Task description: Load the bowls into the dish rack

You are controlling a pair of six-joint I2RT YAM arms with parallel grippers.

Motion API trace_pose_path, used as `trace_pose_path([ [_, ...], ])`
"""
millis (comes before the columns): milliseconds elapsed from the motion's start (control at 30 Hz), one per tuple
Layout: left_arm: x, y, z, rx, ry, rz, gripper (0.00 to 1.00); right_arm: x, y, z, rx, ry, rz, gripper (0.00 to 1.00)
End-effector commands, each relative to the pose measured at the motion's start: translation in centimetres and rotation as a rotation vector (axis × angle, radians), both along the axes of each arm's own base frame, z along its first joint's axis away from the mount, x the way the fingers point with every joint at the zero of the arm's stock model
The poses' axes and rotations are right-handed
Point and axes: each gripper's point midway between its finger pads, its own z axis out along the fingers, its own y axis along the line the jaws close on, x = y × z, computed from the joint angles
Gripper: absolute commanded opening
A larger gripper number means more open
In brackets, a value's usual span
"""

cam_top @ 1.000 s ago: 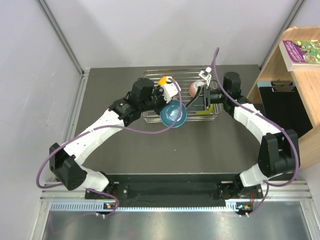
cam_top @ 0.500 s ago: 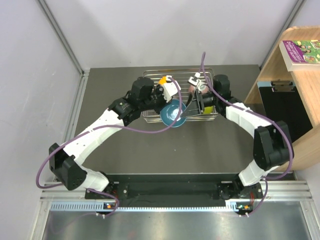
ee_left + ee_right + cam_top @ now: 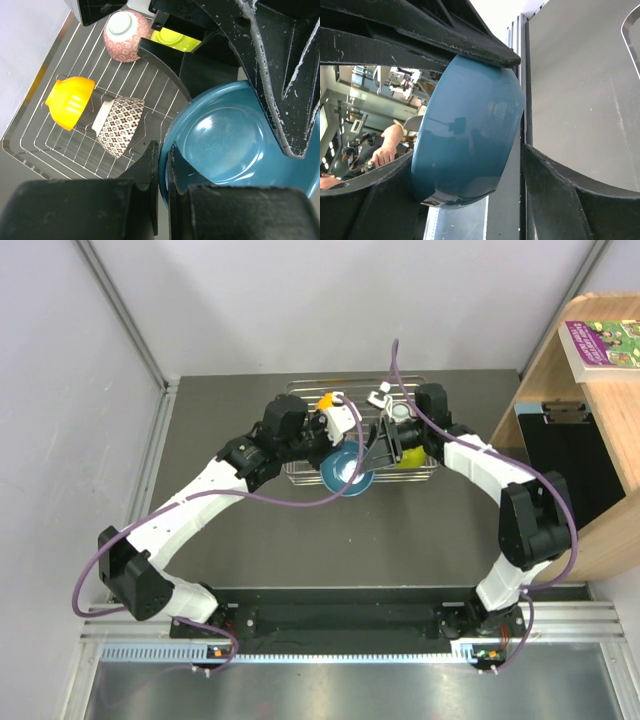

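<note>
The blue bowl (image 3: 347, 470) hangs tilted over the front edge of the dish rack (image 3: 300, 400). My left gripper (image 3: 162, 150) is shut on its rim (image 3: 167, 165). My right gripper (image 3: 470, 155) reaches in from the right, and its two fingers are still closing on the bowl. In the left wrist view the rack (image 3: 40, 145) holds an orange bowl (image 3: 70, 100), a mosaic bowl (image 3: 120, 125), a pinkish bowl (image 3: 125, 37) and a lime green bowl (image 3: 175, 39). From the top view the orange bowl (image 3: 325, 400) and the lime green bowl (image 3: 408, 455) show beside the arms.
A wooden shelf (image 3: 560, 370) with a book (image 3: 603, 343) stands at the right, and a black panel (image 3: 570, 460) leans below it. Grey walls close the back and left. A metal rail (image 3: 350, 650) runs along the near edge behind the arm bases.
My right gripper has swung left from over the rack to the blue bowl and is closing on it. The left gripper has kept its hold and barely moved.
</note>
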Motion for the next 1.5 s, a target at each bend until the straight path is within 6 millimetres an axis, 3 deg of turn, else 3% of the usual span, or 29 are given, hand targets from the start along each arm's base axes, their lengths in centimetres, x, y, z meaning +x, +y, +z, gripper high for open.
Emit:
trace_pose_path([
  [0,0.0,-0.8,2.2,-0.063,-0.029,-0.022,0.0,-1.1,-0.2,1.5,0.06,-0.058,0.085,0.68],
  [67,-0.1,-0.9,2.0,-0.065,-0.022,-0.028,0.0,-1.1,-0.3,1.7,0.065,-0.058,0.091,0.52],
  [367,-0.4,-1.1,1.2,-0.058,-0.007,-0.046,0.0,-1.4,-0.4,2.2,0.086,-0.068,0.117,0.01],
  [433,-0.5,-1.2,1.1,-0.058,-0.004,-0.057,0.0,-1.2,-0.4,2.1,0.081,-0.078,0.103,0.0],
  [500,-0.7,-1.3,1.0,-0.059,-0.001,-0.066,0.1,-1.0,-0.4,1.9,0.071,-0.085,0.084,0.0],
  [533,-0.9,-1.3,1.0,-0.061,0.003,-0.072,0.31,-0.7,-0.4,1.8,0.062,-0.09,0.067,0.0],
  [667,-1.0,-1.1,1.4,-0.068,-0.002,-0.067,0.72,0.0,-0.6,1.5,0.041,-0.104,0.017,0.0],
  [700,-1.0,-0.9,1.8,-0.076,-0.006,-0.056,0.76,0.1,-0.6,1.3,0.035,-0.104,0.007,0.0],
  [767,-0.7,-0.5,2.1,-0.077,-0.017,-0.031,0.8,0.3,-0.7,1.4,0.03,-0.122,-0.014,0.0],
  [1033,-0.1,0.9,3.5,-0.115,-0.036,0.018,0.83,1.3,-1.1,1.2,0.003,-0.14,-0.103,0.0],
  [1267,2.3,5.3,7.0,-0.209,-0.084,0.169,0.89,3.7,-1.7,1.0,-0.043,-0.171,-0.225,0.0],
  [1367,3.3,7.4,6.7,-0.226,-0.079,0.218,0.91,4.8,-2.2,1.2,-0.08,-0.2,-0.271,0.0],
  [1400,3.5,8.0,6.0,-0.222,-0.065,0.228,0.92,5.3,-2.5,0.4,-0.122,-0.205,-0.293,0.0],
  [1467,4.3,9.6,5.1,-0.209,-0.059,0.259,0.92,6.3,-2.9,1.0,-0.152,-0.248,-0.32,0.0],
])
